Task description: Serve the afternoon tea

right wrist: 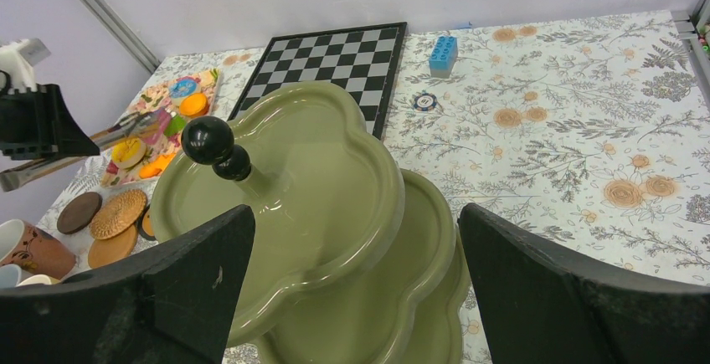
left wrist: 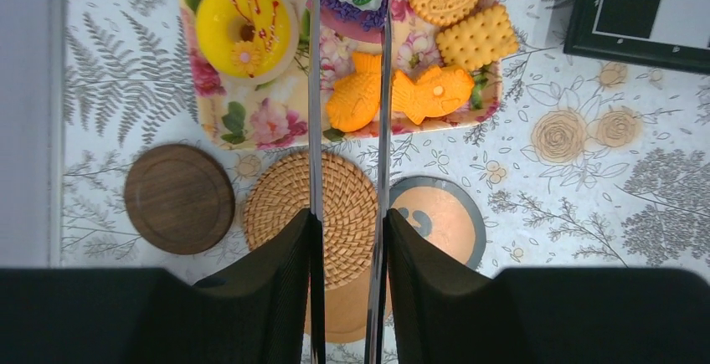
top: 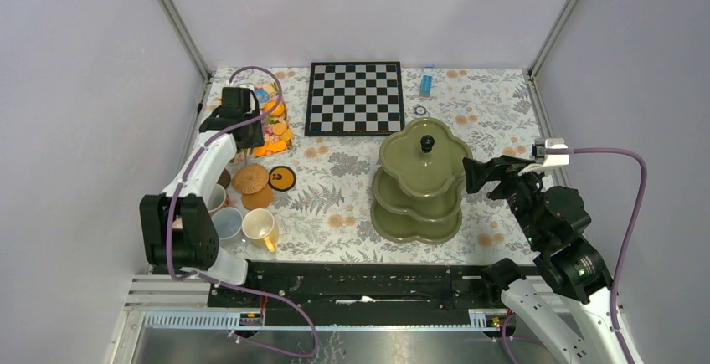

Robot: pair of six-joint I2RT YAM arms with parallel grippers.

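Clamping metal tongs (left wrist: 314, 88) in left claw (left wrist: 350, 217), arms flanking fish biscuit (left wrist: 356, 94) on floral tray (left wrist: 276, 125); right claw (right wrist: 356, 213) gaping by green stand (right wrist: 335, 155)

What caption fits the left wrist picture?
Left hand holds metal tongs over an orange fish biscuit on the floral tray.

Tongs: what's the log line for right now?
left jaws: holding tongs | tongs: over fish biscuit, tray | right jaws: open by stand
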